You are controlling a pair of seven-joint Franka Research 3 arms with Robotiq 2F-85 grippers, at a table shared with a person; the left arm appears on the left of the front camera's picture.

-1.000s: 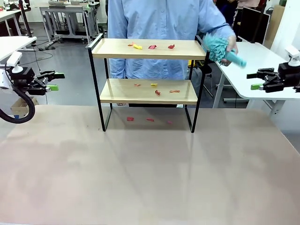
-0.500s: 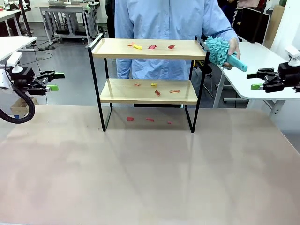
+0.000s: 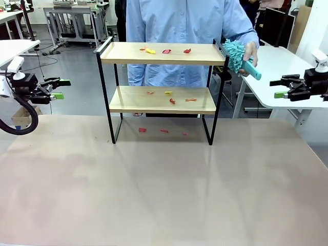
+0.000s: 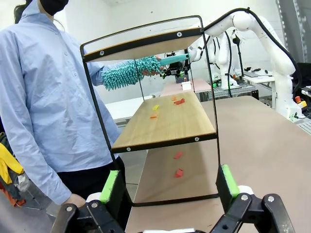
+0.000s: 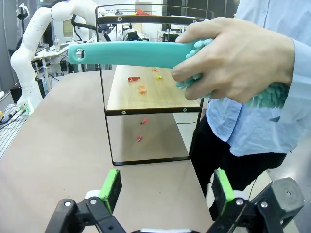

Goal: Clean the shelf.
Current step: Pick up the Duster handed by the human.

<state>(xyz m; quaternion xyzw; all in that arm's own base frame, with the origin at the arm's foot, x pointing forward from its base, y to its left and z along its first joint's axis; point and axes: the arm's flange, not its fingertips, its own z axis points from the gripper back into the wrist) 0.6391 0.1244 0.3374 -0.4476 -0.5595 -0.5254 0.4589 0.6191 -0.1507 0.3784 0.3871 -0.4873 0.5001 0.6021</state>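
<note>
The shelf [image 3: 159,100] stands at the table's far middle, two light wood boards in a black frame. Red and yellow scraps [image 3: 166,51] lie on the top board, more [image 3: 171,100] on the lower board and on the table under it [image 3: 163,130]. A person behind it holds a teal duster [image 3: 237,55] by its fluffy head at the shelf's right end; the duster [image 5: 146,54] and the hand [image 5: 233,58] loom close in the right wrist view. My left gripper [image 3: 57,88] hangs open off the table's left side. My right gripper [image 3: 279,87] hangs open at the right.
A white side table [image 3: 284,72] stands behind the right gripper, another [image 3: 13,48] at the far left. Wide bare tabletop [image 3: 164,195] stretches in front of the shelf. The left wrist view looks along the shelf [image 4: 165,121] from its end.
The person has stepped right and brought the duster in from the right, closer to the shelf's top right corner. Neither arm has moved.
</note>
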